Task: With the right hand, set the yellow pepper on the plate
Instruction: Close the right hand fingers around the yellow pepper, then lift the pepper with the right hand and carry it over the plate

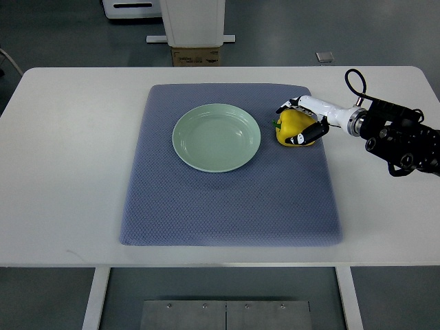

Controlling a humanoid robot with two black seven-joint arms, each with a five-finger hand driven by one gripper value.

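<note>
A yellow pepper (289, 126) with a green stem lies on the blue-grey mat (227, 199), just right of the pale green plate (216, 137). My right hand (300, 122) comes in from the right edge and its white fingers curl around the pepper from above and the right side, grasping it. The pepper rests at mat level, a small gap from the plate's rim. The plate holds nothing. My left arm does not show.
The mat lies on a white table (62, 172). My right forearm (399, 137), black with cables, hangs over the table's right part. A cardboard box (196, 56) and a white stand (192, 20) sit beyond the far edge.
</note>
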